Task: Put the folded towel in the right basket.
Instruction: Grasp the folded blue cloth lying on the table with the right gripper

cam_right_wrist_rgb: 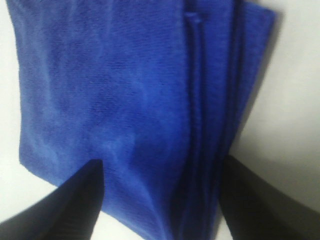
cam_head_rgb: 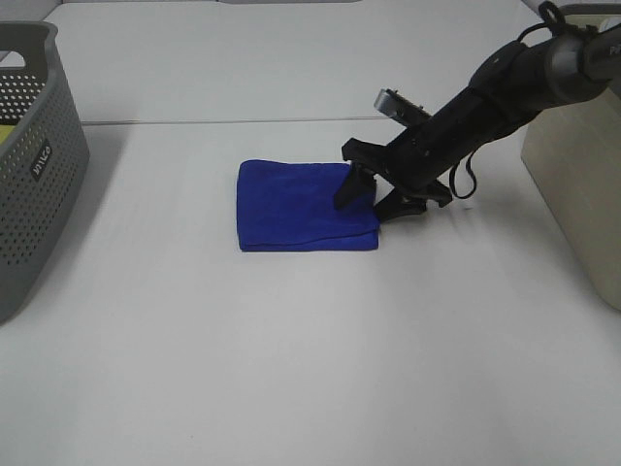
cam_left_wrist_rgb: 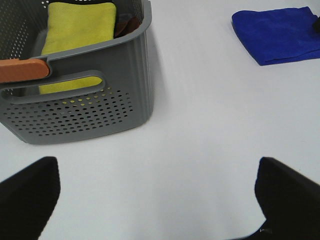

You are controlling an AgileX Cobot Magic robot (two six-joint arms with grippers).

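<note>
Right gripper (cam_head_rgb: 376, 199) down at the right edge of the folded towel (cam_head_rgb: 303, 206), jaws spread wide and straddling that edge: one black finger (cam_head_rgb: 351, 186) rests on the towel's upper surface, the other sits at bench level just off the towel's right side. Not closed on the cloth. In the right wrist view the two dark fingertips (cam_right_wrist_rgb: 70, 205) frame the towel (cam_right_wrist_rgb: 125, 100) with cloth filling the span between them; stacked fold layers show as parallel ridges along one side. Towel is deep blue, soft fine-napped fabric, folded to a flat, roughly square pad, lying on the bench (cam_head_rgb: 291, 369) about mid-scene, well apart from both baskets. Bench surface white, smooth, matte. Right arm is black and jointed, with a looped cable, reaching in from the far right. At the right edge stands the right basket (cam_head_rgb: 572, 184), pale beige, plain smooth wall, only partly in frame. At the left edge a grey plastic basket (cam_head_rgb: 39, 194), perforated walls, solid rim, small label on its side. Left gripper (cam_left_wrist_rgb: 160, 200) hovers over bare bench near that grey basket (cam_left_wrist_rgb: 100, 100), its two dark fingers wide apart and holding nothing. Inside the grey basket: a yellow folded cloth (cam_left_wrist_rgb: 77, 30) with a towelling texture, an orange piece (cam_left_wrist_rgb: 22, 70) at the rim, and something brownish behind the cloth, too hidden to identify.
</note>
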